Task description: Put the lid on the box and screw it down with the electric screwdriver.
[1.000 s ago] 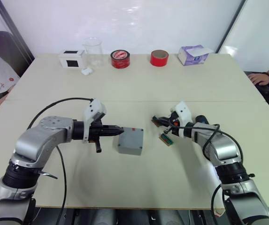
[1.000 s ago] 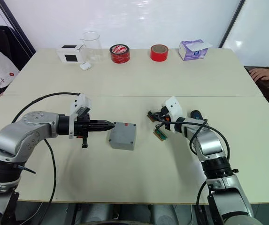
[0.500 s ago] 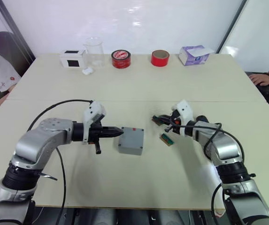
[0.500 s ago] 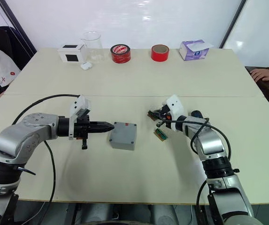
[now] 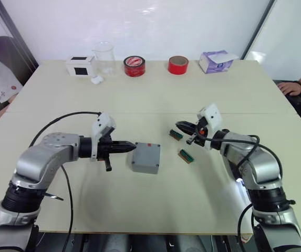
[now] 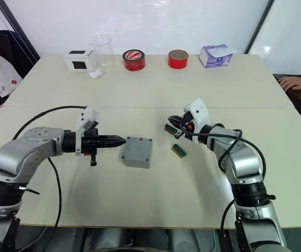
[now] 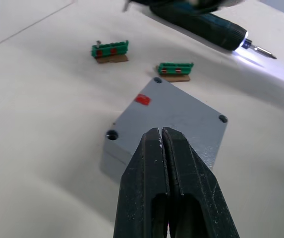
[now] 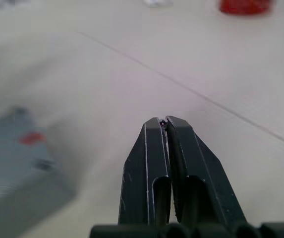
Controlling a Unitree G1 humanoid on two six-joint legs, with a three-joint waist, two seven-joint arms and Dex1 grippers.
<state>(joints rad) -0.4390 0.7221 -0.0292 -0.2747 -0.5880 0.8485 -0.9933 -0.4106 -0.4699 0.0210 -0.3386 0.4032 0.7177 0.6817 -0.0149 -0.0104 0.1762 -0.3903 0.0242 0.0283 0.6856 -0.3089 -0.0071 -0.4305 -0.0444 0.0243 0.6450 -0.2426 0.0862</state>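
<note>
item 1, left gripper: black fingers pressed together on nothing, lying level, tips sitting just beside the left face of item 2 and aiming at 3 o'clock toward it.

item 2, box with lid: standing near table centre, the lid already lying on top, red mark facing up. in the left wrist view 3 corner holes are showing dark and unfilled, so fastening is judged not yet done; the 4th corner is hiding behind the fingers.

item 3, 2 green terminal blocks: lying loose on the table at 2 to 3 o'clock of the box, between it and item 4.

item 4, right gripper: fingers clamped together, gripping a small screw, hovering above the table with tips pointing at 9 o'clock.

item 5, electric screwdriver: lying flat on the table beyond the terminal blocks in the left wrist view, white light glowing at the bit; in the head views that glow is showing by the right elbow.

relation governing the next move: the tool is lying on the right arm's side, at roughly 4 o'clock of the right fingertips and behind them, well apart from the left arm. its long axis is pointing away from the box, bit outward. the right arm is judged nearer and would need to draw back and open before taking the barrel.
</note>
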